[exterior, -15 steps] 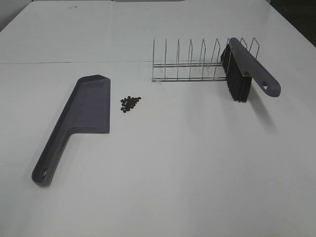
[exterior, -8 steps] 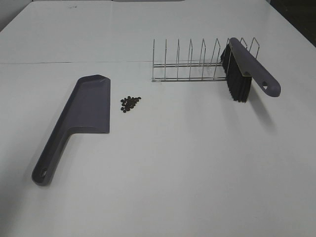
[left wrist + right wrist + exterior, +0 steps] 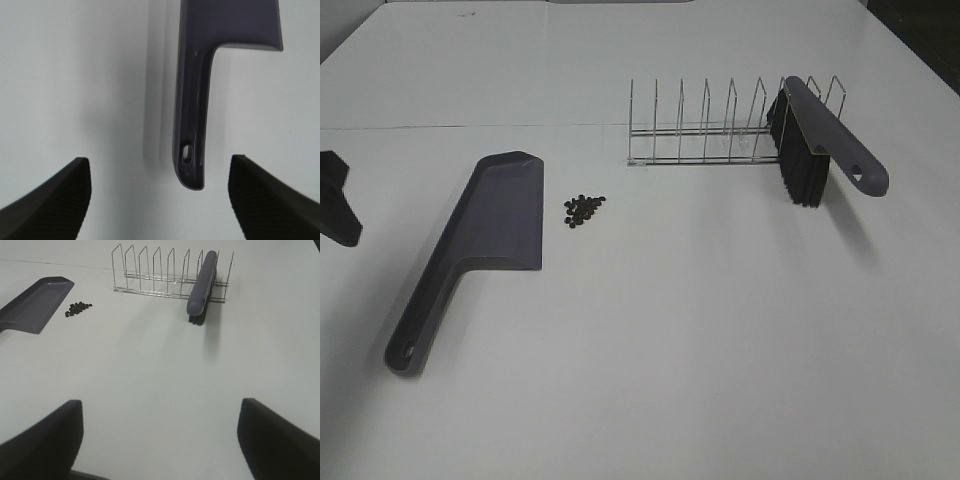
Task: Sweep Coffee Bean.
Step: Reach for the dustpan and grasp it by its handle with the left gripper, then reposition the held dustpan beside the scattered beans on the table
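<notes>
The coffee beans (image 3: 583, 209) lie in a small dark cluster on the white table, just right of the grey dustpan (image 3: 490, 225). The dustpan lies flat with its handle pointing to the front left. The grey brush with black bristles (image 3: 820, 140) stands in the wire rack (image 3: 705, 130) at the back right. My left gripper (image 3: 338, 205) shows at the left edge, left of the dustpan. In the left wrist view it (image 3: 160, 200) is open and empty, just short of the dustpan handle's end (image 3: 190, 155). My right gripper (image 3: 160, 440) is open and empty, well short of the beans (image 3: 78, 309) and the brush (image 3: 202, 287).
The wire rack (image 3: 165, 275) has several upright dividers, and the brush rests in its right end. A seam in the table (image 3: 470, 127) runs across behind the dustpan.
My left gripper has come into the exterior view at the left edge. The dustpan, beans and brush have not moved.
</notes>
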